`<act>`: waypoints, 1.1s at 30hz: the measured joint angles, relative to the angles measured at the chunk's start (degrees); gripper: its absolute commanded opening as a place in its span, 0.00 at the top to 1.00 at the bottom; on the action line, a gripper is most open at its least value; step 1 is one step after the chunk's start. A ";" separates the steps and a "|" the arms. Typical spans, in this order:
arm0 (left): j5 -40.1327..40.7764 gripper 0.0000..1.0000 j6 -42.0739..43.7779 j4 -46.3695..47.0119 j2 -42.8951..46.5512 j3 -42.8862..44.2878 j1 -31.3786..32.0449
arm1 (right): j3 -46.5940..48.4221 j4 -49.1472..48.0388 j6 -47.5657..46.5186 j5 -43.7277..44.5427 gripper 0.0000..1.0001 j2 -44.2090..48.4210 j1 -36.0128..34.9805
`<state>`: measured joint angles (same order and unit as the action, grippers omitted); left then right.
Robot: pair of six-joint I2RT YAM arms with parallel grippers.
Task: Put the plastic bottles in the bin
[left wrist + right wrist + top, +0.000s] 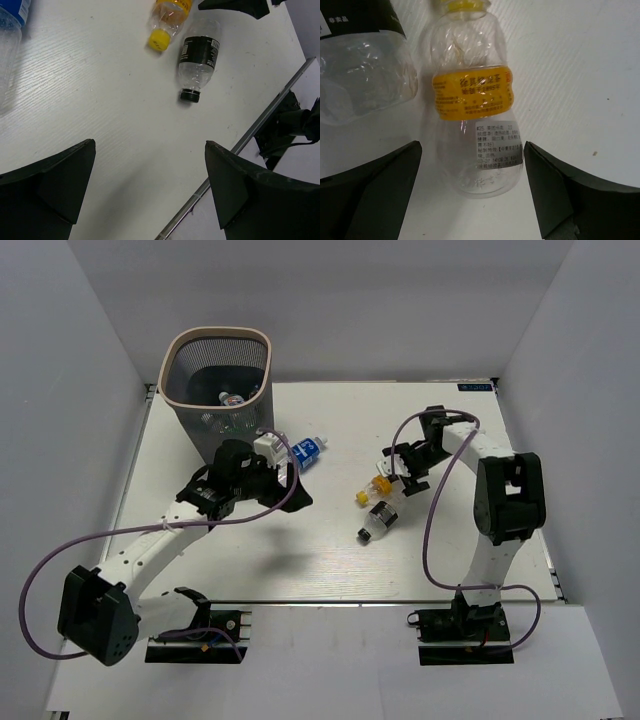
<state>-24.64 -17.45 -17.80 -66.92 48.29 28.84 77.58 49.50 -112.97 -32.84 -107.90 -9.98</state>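
Where grey walls [60, 390] box in a white table [330, 570], the bin [180, 350] stands far left, bottles [232, 400] inside. Just beside it the left gripper [150, 150] gapes empty, near a blue-label bottle [308, 450]. The right wrist view shows the right gripper [472, 150] spread wide either side of a yellow-label bottle [472, 100], a black-label bottle [365, 60] alongside.

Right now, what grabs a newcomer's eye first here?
The yellow-label bottle fills the right wrist view, lying inside the open right gripper. At far left stands the mesh bin with bottles already inside. The left gripper is open just in front of it, near a blue-label bottle. A black-label bottle lies next to the yellow one.
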 measured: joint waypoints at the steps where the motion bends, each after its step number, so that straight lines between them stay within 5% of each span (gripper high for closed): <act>1: 0.22 0.00 -0.13 -0.02 0.28 0.00 0.15 | 0.02 -0.15 -0.02 0.42 0.14 -0.35 -0.26; 5: 1.38 0.00 -0.68 -0.39 0.96 0.00 0.74 | 0.48 -0.68 -0.13 2.38 0.31 -2.82 -1.09; 10: 1.86 0.00 -1.49 -1.18 3.32 -1.46 1.29 | 2.60 -1.53 0.04 3.17 0.78 -3.21 -1.40; 12: 1.99 0.00 -1.95 -1.40 4.37 -2.47 1.49 | 4.00 -1.33 1.09 3.15 0.88 -3.28 -1.40; 18: 2.34 0.00 -3.23 -2.10 8.39 -6.27 2.32 | 17.25 -0.31 9.88 -1.05 0.91 -3.69 -1.44; 24: 2.03 0.00 -4.46 -1.42 10.32 -9.51 2.86 | 30.29 -5.84 29.68 -11.21 0.88 -0.98 -4.28; 33: 1.01 0.00 -5.11 0.20 9.75 -10.88 3.82 | 30.51 -48.43 76.08 -15.58 0.91 4.04 -21.94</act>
<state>-23.64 -22.57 -17.61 -57.17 37.41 32.67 108.09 1.06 -36.88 -48.42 -103.85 -31.92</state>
